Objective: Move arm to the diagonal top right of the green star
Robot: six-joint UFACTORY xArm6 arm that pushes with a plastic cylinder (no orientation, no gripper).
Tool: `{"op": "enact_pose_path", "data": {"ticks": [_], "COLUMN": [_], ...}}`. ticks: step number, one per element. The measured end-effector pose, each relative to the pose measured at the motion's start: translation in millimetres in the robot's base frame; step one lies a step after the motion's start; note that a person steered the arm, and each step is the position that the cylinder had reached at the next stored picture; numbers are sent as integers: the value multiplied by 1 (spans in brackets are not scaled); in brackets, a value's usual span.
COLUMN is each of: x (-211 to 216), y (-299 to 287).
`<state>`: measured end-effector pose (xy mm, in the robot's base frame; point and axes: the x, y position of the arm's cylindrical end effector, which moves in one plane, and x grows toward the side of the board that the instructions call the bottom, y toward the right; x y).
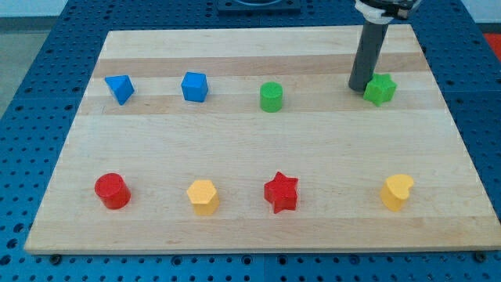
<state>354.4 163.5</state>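
You have no gripper here, only my tip (358, 88), touching the counter (235, 149) just left of the green star (380, 89) at the view's upper right. Next, circle above it to its upper-right diagonal.

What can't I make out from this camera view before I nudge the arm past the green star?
- Arm above my tip: cut off by the view's top edge; only the dark rod and a bit of its mount show.
- Contact between tip and green star: they sit close together, tip at the star's left; touching or not cannot be told.
- Star's left edge: the rod stands right beside it and may cover some.
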Motion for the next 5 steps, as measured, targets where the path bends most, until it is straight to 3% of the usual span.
{"op": "enact_pose_path", "data": {"ticks": [3,5], "x": [-41,-41], "y": [9,62]}}
